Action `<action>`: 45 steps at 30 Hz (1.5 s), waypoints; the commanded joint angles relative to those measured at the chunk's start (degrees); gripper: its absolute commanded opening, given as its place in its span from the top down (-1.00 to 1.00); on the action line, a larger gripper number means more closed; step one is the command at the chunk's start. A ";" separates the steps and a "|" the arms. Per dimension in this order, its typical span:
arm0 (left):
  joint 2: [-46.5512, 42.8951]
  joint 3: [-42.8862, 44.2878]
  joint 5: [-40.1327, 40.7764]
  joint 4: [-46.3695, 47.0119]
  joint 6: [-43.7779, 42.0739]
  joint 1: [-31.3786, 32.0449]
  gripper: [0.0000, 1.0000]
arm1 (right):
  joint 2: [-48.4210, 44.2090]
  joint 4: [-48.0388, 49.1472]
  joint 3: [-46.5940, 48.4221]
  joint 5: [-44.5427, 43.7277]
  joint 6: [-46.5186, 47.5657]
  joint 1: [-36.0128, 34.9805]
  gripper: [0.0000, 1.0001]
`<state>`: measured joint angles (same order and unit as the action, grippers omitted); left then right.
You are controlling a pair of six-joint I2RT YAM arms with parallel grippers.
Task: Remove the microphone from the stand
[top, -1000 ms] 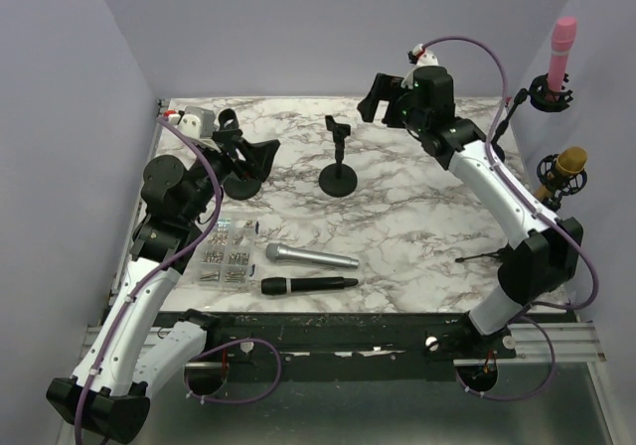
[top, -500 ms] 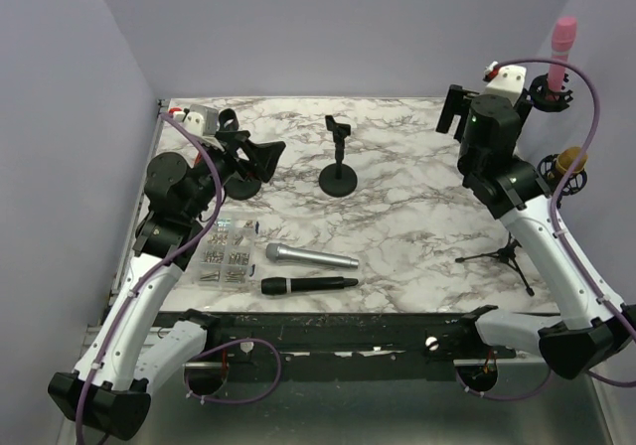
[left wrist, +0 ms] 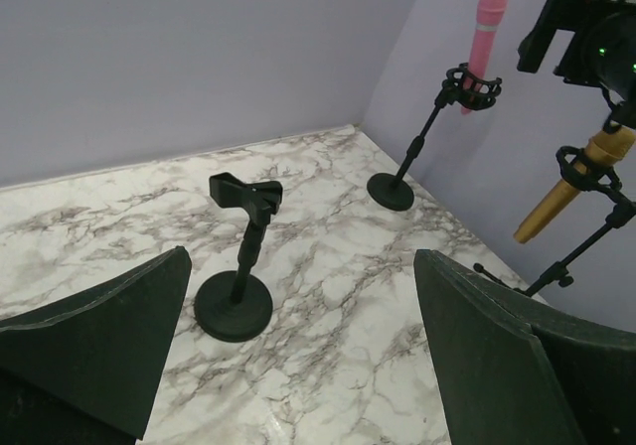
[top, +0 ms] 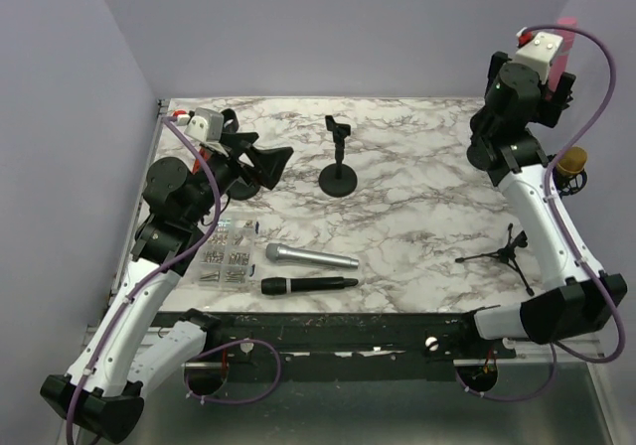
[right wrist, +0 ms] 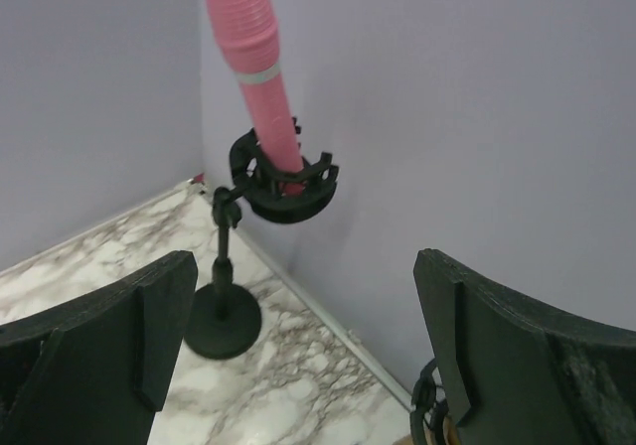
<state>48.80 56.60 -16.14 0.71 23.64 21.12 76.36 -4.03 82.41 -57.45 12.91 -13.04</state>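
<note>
A pink microphone (right wrist: 253,77) stands upright in the black shock mount (right wrist: 283,182) of a round-based stand (right wrist: 223,321) in the back right corner; it also shows in the left wrist view (left wrist: 485,28). My right gripper (right wrist: 298,326) is open and empty, raised beside the mount, a little apart from the microphone. From above, this gripper (top: 530,85) hides most of the mount. A gold microphone (top: 570,163) sits in a second stand nearer on the right. My left gripper (top: 260,162) is open and empty over the table's left, facing an empty stand (left wrist: 241,256).
A silver microphone (top: 310,257) and a black microphone (top: 308,285) lie on the marble table near its front. A clear box of small parts (top: 224,251) sits at the left. The gold microphone's tripod legs (top: 502,251) spread at the right. Purple walls close the back and sides.
My right arm has swung from the back middle of the table to the back right corner and risen up next to the pink microphone. My left gripper has shifted slightly right.
</note>
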 commanded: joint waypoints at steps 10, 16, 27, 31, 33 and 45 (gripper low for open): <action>0.28 2.09 -0.38 -0.37 -0.69 4.73 -0.97 | 23.29 26.62 13.47 -5.21 19.45 9.15 -1.00; 1.62 2.29 -0.51 -0.62 -0.71 5.94 -0.97 | 30.13 30.56 17.71 -5.33 21.34 12.72 -1.00; 4.38 2.58 -1.76 -0.62 -0.19 6.28 -0.97 | 41.77 29.26 25.42 -5.26 20.56 16.07 -0.90; 4.89 2.70 -1.62 -0.62 -0.35 6.24 -0.97 | 43.58 32.53 25.76 -5.23 22.57 15.98 -0.75; 5.05 2.80 -1.63 -0.60 -0.35 6.24 -0.97 | 44.04 33.34 26.12 -5.28 23.27 16.08 -0.65; 4.74 2.54 -1.97 -0.62 0.00 6.30 -0.97 | 40.49 28.07 25.26 -2.46 19.60 16.02 0.34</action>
<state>54.17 57.65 -16.75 0.21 23.53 27.14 119.92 25.45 106.54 -60.93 34.39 3.01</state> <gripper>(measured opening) 0.980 0.384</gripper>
